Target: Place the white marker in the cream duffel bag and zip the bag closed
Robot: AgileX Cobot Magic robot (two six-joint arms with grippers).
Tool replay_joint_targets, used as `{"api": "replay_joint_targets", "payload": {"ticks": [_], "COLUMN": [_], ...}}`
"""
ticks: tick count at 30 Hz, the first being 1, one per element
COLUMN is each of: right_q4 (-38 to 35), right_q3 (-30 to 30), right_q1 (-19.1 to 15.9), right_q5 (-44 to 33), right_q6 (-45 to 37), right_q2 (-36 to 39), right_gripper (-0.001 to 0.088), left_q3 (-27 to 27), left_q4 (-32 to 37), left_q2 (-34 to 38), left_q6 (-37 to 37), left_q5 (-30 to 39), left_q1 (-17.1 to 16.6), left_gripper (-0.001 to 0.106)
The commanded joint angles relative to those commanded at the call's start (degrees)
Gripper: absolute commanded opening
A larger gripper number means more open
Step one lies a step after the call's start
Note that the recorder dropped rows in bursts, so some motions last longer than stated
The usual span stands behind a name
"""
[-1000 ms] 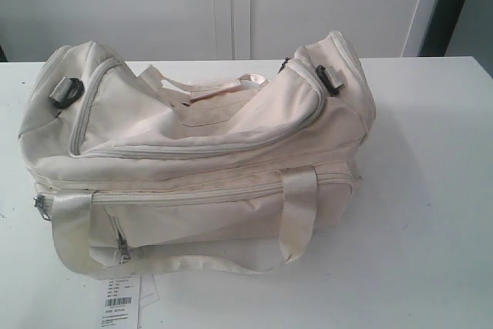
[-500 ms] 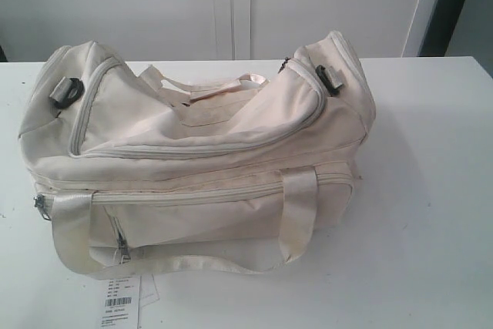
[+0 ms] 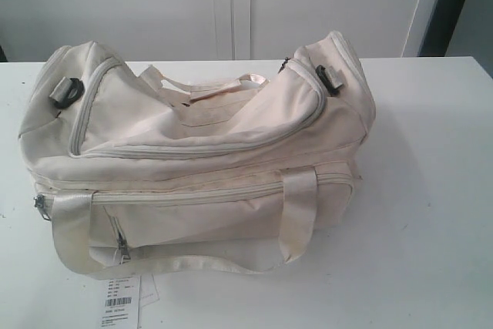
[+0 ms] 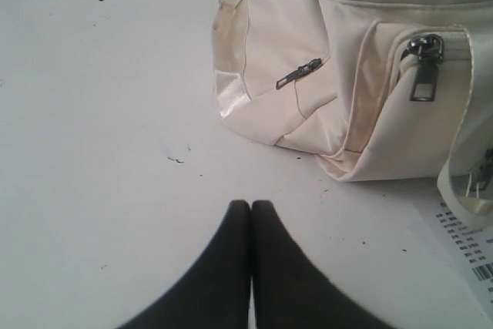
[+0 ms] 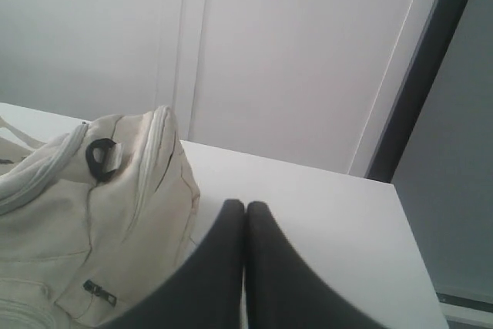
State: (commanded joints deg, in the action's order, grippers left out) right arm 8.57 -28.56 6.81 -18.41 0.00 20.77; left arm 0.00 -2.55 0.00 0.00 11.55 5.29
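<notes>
The cream duffel bag (image 3: 200, 159) lies across the white table (image 3: 431, 190), its cream top zipper (image 3: 192, 150) run shut along the lid. No white marker shows in any view. Neither arm appears in the exterior view. In the left wrist view my left gripper (image 4: 251, 204) is shut and empty over bare table, short of the duffel bag's end (image 4: 347, 59) and its zipper pull (image 4: 424, 75). In the right wrist view my right gripper (image 5: 245, 206) is shut and empty beside the duffel bag's other end (image 5: 100, 206), near a black strap ring (image 5: 98, 156).
A white paper barcode tag (image 3: 119, 302) hangs off the bag at the table's front edge, with the same paper tag (image 4: 470, 248) near the left gripper. White cabinet doors (image 3: 231, 5) stand behind the table. A dark upright frame (image 5: 420, 75) rises past the table's far corner.
</notes>
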Motion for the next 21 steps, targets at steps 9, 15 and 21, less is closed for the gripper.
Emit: {"api": "replay_joint_targets", "payload": {"ticks": [9,15,21], "right_q4": [-0.2,-1.6,-1.7], "right_q3": [3.1,17.7,27.5], "right_q1": [-4.9,-6.8,-6.8], "right_q5": [-1.7,7.4,10.4], "right_q6": [0.0,0.4,0.4], "right_q2": [-4.2,-15.3,-20.8], "right_gripper": [0.0,0.0,0.0], "left_q3": [0.0,0.0,0.0], "left_q4": [0.0,0.0,0.0], "left_q2": [0.0,0.0,0.0], "left_q6": [0.0,0.0,0.0], "left_q5": [0.0,0.0,0.0], "left_q1": [0.0,0.0,0.0], "left_gripper": [0.0,0.0,0.0]}}
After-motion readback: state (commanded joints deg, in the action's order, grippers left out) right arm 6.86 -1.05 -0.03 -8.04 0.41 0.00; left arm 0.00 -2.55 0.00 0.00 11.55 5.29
